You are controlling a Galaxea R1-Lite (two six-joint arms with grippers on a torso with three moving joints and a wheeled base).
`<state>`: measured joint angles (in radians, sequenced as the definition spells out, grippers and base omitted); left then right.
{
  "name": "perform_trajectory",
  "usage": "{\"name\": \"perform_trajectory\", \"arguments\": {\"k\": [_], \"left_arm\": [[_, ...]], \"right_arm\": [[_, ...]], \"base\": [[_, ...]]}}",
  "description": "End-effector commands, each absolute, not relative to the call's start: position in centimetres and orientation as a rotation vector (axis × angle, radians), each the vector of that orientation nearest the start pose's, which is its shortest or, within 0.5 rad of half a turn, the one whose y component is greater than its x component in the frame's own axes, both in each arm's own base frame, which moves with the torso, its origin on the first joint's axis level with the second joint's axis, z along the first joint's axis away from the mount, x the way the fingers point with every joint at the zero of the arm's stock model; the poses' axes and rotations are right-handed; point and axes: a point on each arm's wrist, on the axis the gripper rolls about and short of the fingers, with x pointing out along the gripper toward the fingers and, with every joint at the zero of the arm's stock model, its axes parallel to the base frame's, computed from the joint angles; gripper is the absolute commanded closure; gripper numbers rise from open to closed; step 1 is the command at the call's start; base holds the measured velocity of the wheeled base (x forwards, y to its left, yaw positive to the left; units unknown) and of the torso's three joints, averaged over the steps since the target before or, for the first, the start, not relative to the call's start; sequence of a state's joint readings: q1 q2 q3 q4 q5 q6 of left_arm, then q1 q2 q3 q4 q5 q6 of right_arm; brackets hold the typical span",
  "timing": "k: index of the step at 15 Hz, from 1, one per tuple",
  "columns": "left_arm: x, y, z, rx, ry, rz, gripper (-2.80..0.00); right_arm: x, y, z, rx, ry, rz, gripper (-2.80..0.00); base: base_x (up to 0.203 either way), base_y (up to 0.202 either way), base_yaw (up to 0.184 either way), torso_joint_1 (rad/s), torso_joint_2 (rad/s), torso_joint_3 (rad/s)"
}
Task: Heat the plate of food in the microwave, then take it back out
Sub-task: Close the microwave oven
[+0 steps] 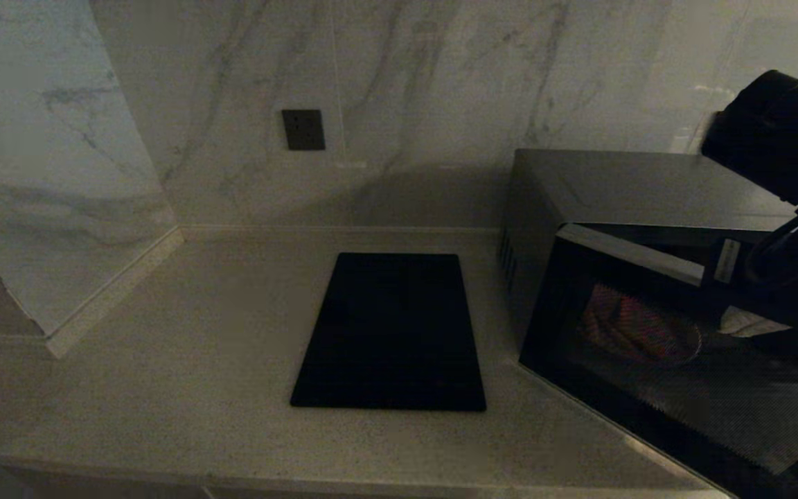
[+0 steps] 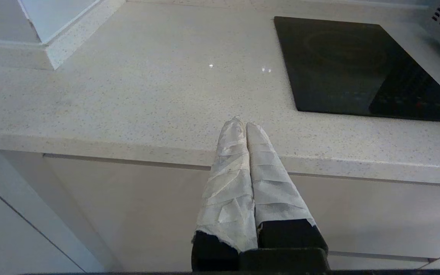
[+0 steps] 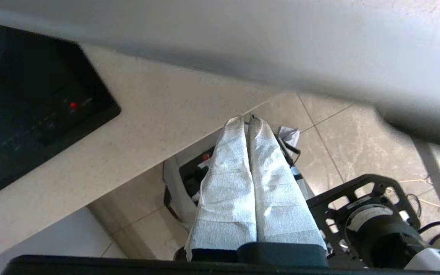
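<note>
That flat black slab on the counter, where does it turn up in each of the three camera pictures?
Head view: the black slab lies mid-counter, left of the microwave.
Left wrist view: upper right, beyond the shut left gripper.
Right wrist view: far left edge, with a red light.
Shared landmark: the speckled pale countertop under it.

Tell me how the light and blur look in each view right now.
Head view: dim, the microwave dark, the plate of food a faint glow behind its glass. Left wrist view: bright, sharp, small glints on the counter. Right wrist view: a smeared grey band across the top, the hob crisp.
</note>
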<state>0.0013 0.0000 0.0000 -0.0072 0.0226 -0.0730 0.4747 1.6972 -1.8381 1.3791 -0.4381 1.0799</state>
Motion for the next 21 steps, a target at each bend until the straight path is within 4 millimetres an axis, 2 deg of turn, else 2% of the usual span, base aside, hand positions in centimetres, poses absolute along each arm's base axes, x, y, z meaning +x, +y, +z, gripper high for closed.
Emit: {"name": "perform_trajectory", "arguments": {"k": [1,8,15,21], "left_arm": [[-2.3,0.0,7.6,-0.074,-0.009,0.024,0.00],[-2.3,0.0,7.6,-0.074,-0.009,0.024,0.00],[-2.3,0.0,7.6,-0.074,-0.008,0.024,0.00],[-2.3,0.0,7.6,-0.074,-0.008,0.024,0.00]], "right_arm": [[21.5,9.0,30.3,0.440,0.951,-0.569,0.00],[22.7,7.6,30.9,0.477,0.864,-0.556,0.00],[25.3,4.8,29.8,0.502,0.778,-0.606,0.00],[26.0,4.1,29.5,0.521,0.730,-0.610,0.00]], "base": [[0.000,0.000,0.000,0.000,0.00,0.000],[0.000,0.000,0.000,0.000,0.00,0.000],[0.000,0.000,0.000,0.000,0.00,0.000],[0.000,0.000,0.000,0.000,0.00,0.000]]}}
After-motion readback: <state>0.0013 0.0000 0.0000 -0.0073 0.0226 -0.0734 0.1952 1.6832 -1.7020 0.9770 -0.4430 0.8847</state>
